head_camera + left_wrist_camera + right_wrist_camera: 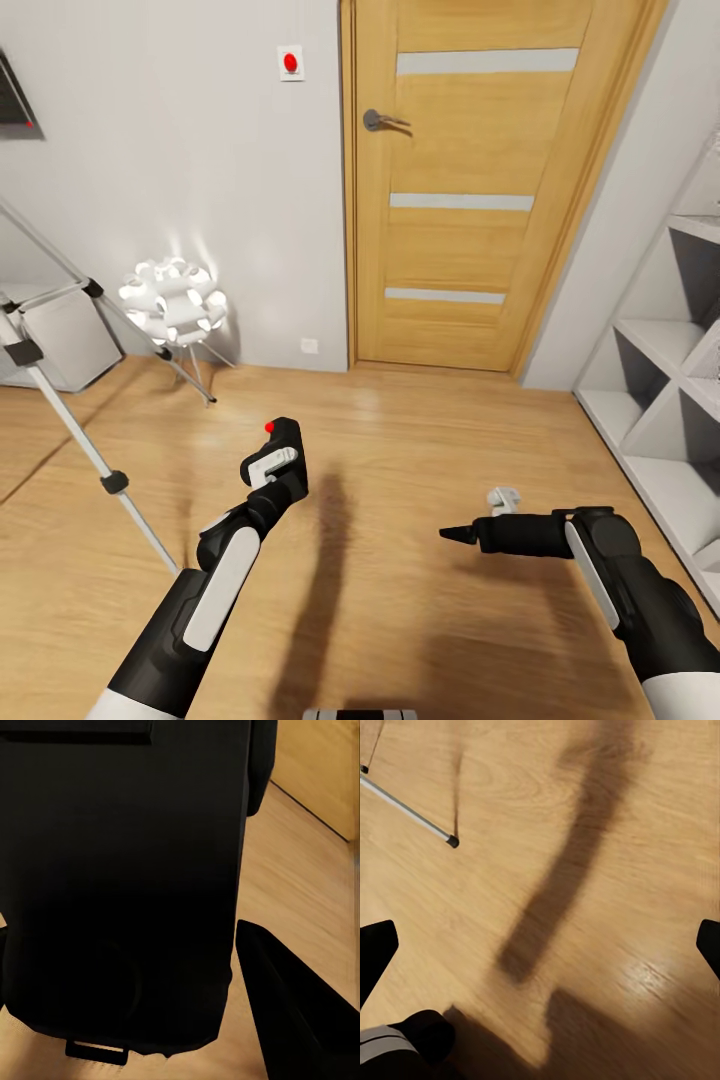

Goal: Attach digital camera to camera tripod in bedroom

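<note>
Above the bedroom's wood floor, our left tool grips the digital camera, held raised for carrying toward the camera tripod at left. We judge our right tool spread open and idle.
</note>
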Controlling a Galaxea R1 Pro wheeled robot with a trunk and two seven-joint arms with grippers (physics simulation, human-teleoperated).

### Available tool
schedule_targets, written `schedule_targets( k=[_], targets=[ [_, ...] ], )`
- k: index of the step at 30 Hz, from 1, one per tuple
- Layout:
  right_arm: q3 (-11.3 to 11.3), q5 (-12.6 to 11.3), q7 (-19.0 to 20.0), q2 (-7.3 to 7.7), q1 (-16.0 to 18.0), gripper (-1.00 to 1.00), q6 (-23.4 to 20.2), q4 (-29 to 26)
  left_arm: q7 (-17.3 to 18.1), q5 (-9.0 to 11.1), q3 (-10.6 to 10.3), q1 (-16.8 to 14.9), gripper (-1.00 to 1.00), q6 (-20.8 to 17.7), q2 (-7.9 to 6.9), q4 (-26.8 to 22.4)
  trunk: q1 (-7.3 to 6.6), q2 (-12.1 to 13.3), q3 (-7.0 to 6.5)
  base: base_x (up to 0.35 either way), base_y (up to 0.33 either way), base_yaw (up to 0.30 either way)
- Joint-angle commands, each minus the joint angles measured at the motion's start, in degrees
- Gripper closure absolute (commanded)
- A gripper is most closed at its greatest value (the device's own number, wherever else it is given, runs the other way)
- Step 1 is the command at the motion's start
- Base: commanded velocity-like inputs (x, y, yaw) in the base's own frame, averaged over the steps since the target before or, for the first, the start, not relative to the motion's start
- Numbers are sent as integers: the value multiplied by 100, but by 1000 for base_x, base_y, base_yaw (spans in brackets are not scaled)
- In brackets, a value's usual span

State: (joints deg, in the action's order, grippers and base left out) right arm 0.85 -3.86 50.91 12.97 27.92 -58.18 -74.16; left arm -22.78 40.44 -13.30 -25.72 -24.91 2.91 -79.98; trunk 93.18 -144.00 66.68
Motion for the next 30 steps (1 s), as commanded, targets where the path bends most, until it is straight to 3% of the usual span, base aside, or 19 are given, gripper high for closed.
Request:
schedule_targets(
  k=[1, 30],
  targets=[
    [3, -35, -11, 0, 3, -100, -44, -2, -42, 51, -5, -3, 100, -14, -1, -9, -3, 0, -18, 0, 0, 0],
    [-4, -27, -11, -5, 3, -100, -44, -2, -41, 58, -6, -2, 100, -14, -1, -9, -78, 38, -660, 0, 0, 0]
  ],
)
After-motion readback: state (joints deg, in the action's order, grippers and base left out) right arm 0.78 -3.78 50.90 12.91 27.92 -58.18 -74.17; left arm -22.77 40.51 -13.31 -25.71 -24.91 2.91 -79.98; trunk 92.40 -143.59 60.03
